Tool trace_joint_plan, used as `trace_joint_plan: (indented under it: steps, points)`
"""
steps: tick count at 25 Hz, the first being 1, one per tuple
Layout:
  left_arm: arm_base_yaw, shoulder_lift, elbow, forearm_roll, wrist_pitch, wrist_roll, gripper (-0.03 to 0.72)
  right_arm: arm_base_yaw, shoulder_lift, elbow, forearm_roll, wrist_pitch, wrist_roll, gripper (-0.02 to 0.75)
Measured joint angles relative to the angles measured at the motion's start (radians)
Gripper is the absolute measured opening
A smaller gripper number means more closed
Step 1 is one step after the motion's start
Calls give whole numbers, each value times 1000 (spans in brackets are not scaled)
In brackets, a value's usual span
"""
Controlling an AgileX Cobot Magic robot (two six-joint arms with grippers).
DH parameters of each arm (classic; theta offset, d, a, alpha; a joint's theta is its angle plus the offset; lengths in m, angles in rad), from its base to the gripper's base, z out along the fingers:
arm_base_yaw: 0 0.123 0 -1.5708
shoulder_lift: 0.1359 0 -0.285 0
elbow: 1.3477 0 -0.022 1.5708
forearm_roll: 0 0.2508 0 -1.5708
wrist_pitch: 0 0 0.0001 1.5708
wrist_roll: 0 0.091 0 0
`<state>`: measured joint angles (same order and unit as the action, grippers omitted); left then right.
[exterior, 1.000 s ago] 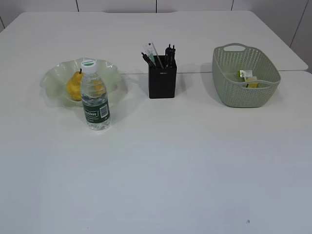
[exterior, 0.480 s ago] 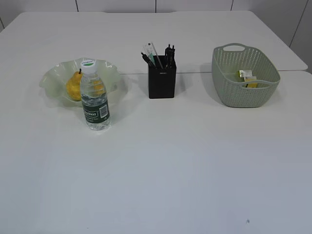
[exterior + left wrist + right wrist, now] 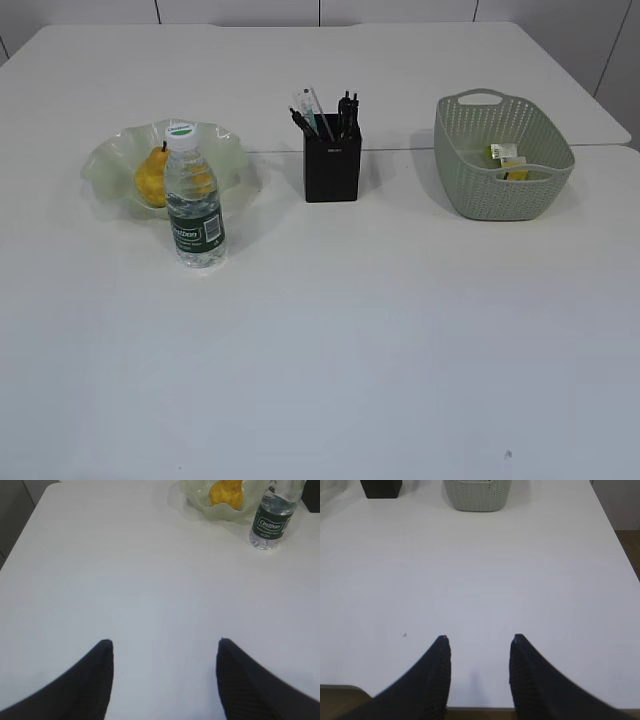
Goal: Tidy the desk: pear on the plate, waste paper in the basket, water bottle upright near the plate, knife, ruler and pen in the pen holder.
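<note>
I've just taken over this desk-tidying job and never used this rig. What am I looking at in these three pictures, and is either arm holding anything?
A two-armed robot. One camera faces the white table; one sits on each wrist, the dark shapes being that arm's jaws. The left gripper and right gripper both stand open over bare table, holding nothing. On the table: a pear in the plate, an upright water bottle in front of it, a black pen holder with items in it, and a basket with scraps inside.

exterior: high, slanting down | wrists: low, facing across table (image 3: 400,330)
</note>
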<state>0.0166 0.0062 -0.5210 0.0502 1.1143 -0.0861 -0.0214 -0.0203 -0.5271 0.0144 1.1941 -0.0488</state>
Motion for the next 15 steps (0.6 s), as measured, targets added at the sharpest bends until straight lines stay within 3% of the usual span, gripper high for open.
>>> trace_joint_plan:
  steps: [15]
  points:
    - [0, 0, 2, 0, -2, 0, 465, 0, 0, 24, -27, -36, 19, 321]
